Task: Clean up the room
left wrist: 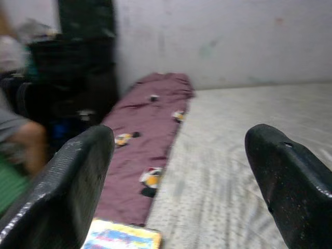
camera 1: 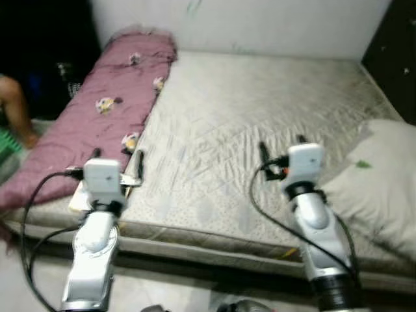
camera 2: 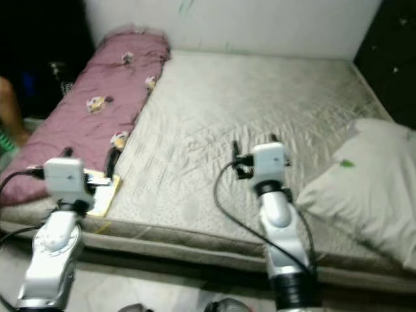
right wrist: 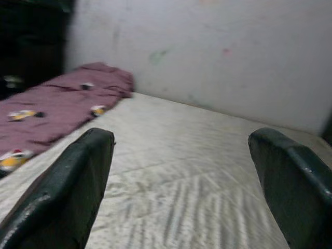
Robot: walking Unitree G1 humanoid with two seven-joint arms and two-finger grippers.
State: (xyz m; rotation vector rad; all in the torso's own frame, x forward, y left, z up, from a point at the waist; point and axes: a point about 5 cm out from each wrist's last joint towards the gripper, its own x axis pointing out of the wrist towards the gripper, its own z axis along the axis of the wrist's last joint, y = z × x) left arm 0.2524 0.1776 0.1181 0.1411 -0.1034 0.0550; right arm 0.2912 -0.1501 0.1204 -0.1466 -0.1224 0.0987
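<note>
book [camera 2: 103,188]: flat on bed [camera 1: 260,97] edge, just under left gripper [camera 1: 117,162]
left jaws: spread wide, empty
right gripper [camera 1: 281,148]: farther off, jaws released too

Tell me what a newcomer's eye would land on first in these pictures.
A bare grey mattress spans the scene, with a maroon blanket printed with small cartoon figures lying along its left edge. Both silver arms reach over the near edge, the left claw open above a colourful flat book beside the blanket, the right claw open over bare mattress. A pale pillow sits at the right.
</note>
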